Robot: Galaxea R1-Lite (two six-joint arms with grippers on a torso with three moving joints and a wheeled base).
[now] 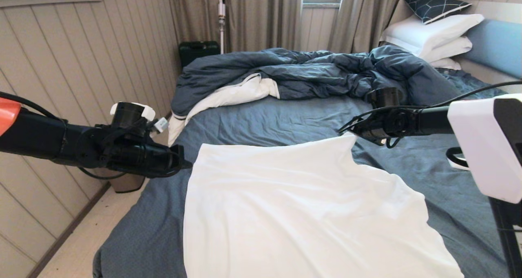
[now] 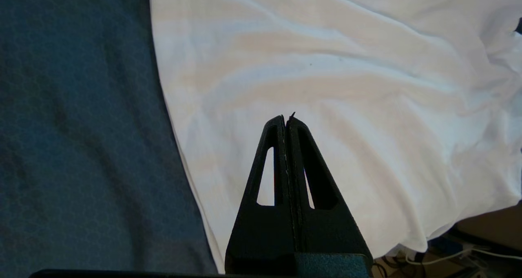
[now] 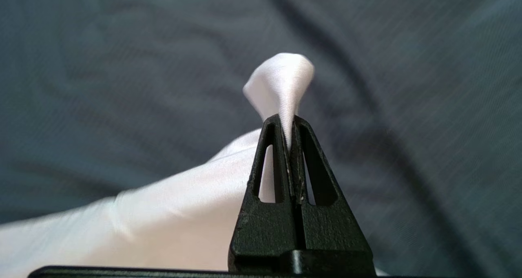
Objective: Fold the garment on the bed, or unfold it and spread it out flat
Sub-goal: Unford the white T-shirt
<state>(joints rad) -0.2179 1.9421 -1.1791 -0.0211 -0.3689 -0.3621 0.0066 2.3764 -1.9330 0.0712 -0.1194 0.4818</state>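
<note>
White garment [image 1: 301,204] lies spread over the near half of the bed [image 1: 261,119], on the dark slate-blue sheet, mostly flat with soft wrinkles; its near edge runs off the bottom of the head view; far left corner sits just beside the left gripper, far right corner is pulled up toward the right gripper.

Right gripper [image 1: 346,132] hangs above the sheet at the garment's far right corner; in the right wrist view its fingers [image 3: 272,155] are pressed together on a pinch of white cloth, a small tuft [image 3: 281,80] sticking out past the tips; cloth trails down from the pinch to the rest of the garment [image 3: 163,212]; sheet [image 3: 122,66] behind it.

Left gripper [image 1: 185,163] sits at the bed's left side, tips close to the garment's far left corner; left wrist view shows the fingers [image 2: 273,164] closed tight against each other with nothing between them, held above the garment [image 2: 326,66], not touching as far as visible; bare sheet [image 2: 81,127] alongside the garment's edge.

Rumpled dark blue duvet [image 1: 310,72] is bunched across the far part of the bed, its white lining [image 1: 228,94] folded out at the left; white pillows [image 1: 432,35] stacked at the far right by the blue headboard [image 1: 495,45], a dark patterned cushion [image 1: 434,3] on top.
</note>
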